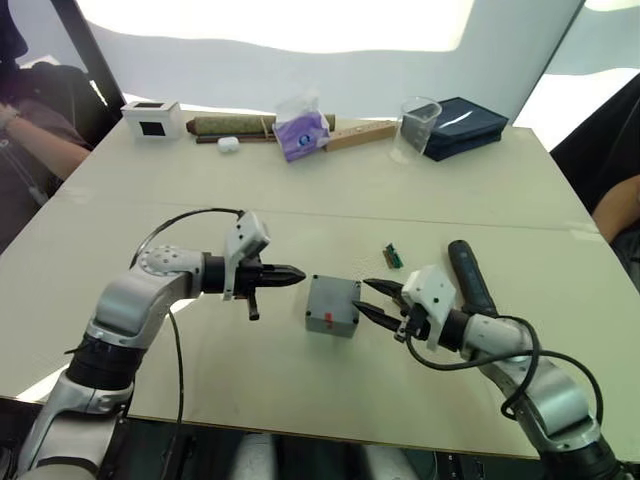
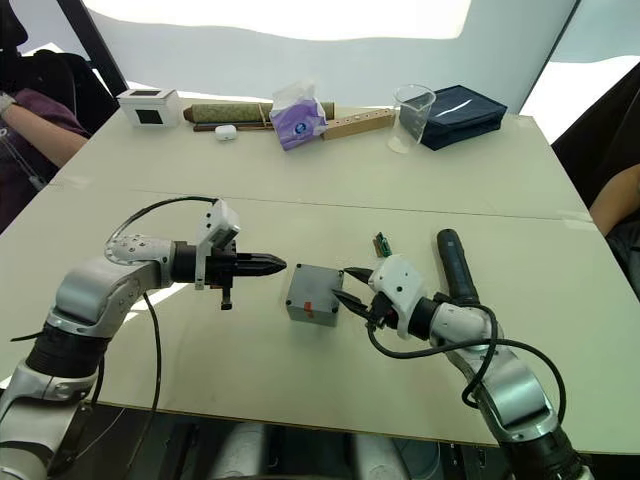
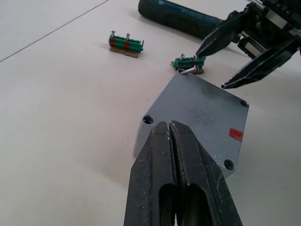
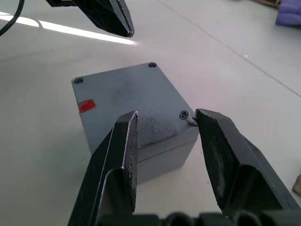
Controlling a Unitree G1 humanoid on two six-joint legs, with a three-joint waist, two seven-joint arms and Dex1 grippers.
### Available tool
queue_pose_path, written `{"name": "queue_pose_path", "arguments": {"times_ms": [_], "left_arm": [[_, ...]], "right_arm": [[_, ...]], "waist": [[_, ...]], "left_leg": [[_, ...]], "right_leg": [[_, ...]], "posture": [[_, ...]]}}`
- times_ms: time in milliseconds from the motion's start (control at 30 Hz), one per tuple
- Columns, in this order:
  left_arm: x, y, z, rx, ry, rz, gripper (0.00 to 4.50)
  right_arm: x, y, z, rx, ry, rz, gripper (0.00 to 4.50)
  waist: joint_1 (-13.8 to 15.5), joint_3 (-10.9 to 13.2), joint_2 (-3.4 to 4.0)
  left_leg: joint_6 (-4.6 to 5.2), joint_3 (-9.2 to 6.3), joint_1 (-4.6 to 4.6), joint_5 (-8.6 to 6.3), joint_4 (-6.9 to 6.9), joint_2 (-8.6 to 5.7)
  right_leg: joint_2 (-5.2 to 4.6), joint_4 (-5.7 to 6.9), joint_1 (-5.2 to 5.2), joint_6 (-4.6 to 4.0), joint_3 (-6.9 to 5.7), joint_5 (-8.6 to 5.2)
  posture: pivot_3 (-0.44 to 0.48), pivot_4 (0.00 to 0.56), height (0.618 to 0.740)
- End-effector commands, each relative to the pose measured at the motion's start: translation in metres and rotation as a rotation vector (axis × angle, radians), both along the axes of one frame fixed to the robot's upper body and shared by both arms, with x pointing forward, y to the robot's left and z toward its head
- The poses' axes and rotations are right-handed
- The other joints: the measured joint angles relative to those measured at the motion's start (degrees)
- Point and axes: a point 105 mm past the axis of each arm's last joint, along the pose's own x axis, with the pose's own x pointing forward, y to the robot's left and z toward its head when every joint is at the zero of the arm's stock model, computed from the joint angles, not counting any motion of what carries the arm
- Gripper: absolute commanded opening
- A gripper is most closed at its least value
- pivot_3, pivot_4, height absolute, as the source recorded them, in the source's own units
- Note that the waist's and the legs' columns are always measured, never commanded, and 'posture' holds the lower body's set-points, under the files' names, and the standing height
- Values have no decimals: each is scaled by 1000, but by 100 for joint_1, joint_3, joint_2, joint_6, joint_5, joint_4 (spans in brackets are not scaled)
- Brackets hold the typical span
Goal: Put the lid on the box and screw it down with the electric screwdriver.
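**Lid on box, grippers on both sides**

While the lid [image 4: 129, 96] sits on the box [image 1: 331, 306] near the tabletop's front edge, the right gripper [image 4: 165, 123] gapes empty beside it; the left gripper [image 3: 170, 129] is clenched on nothing. The electric screwdriver [image 1: 471, 276] lies released behind the right gripper.

On the tabletop [image 1: 300, 400]: white box [image 1: 152, 118] at 11 o'clock, purple tissue pack [image 1: 301, 132] at 12, dark blue case [image 1: 464, 126] at 1.

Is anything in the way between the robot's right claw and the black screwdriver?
Nothing visible blocks it. The electric screwdriver lies on bare table just beside the right end effector, on its outer side. The end effector is open and points the other way, at the box with the lid on it.
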Motion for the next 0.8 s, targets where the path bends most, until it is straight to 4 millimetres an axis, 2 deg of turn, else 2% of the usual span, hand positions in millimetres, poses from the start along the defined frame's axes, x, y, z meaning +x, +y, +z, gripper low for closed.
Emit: {"name": "queue_pose_path", "arguments": {"times_ms": [33,67,133,167,267,567,600,800], "left_arm": [[1,2,13,-6,-42,-5,0],[1,3,13,-4,-43,-4,0],[1,3,14,-2,-43,-3,0],[1,3,14,-1,-44,-3,0],[0,4,13,4,-46,0,0],[1,3,10,9,-46,1,0],[1,3,10,11,-45,1,0],[1,2,7,20,-47,-1,0]], "right_arm": [[4,2,4,0,-67,10,1956],[6,1,3,-1,-69,11,1956],[7,1,2,4,-71,11,1475],[8,1,2,8,-71,11,1422],[8,1,2,14,-66,15,297],[10,-1,2,20,-63,6,297],[11,-1,2,22,-61,4,128],[13,0,11,105,2,-4,128]], "waist": [[17,0,0],[21,0,0],[25,0,0],[27,0,0],[27,0,0],[23,0,0],[23,0,0],[23,0,0]], "left_leg": [[0,0,0,0,0,0],[0,0,0,0,0,0],[0,0,0,0,0,0],[0,0,0,0,0,0],[0,0,0,0,0,0],[0,-1,1,0,1,0],[0,-2,1,0,1,0],[0,-2,1,0,1,0]], "right_leg": [[-1,-1,1,0,0,0],[-1,-1,0,0,0,0],[-2,-1,1,0,0,0],[-2,-1,2,0,0,0],[-2,-1,2,0,-1,0],[-2,0,2,0,-1,0],[-2,0,3,0,-1,0],[-2,1,3,0,-2,0]], "posture": [[0,150,740],[0,150,740],[0,150,740],[0,150,740],[0,150,740],[0,150,740],[0,150,740],[0,150,740]]}}
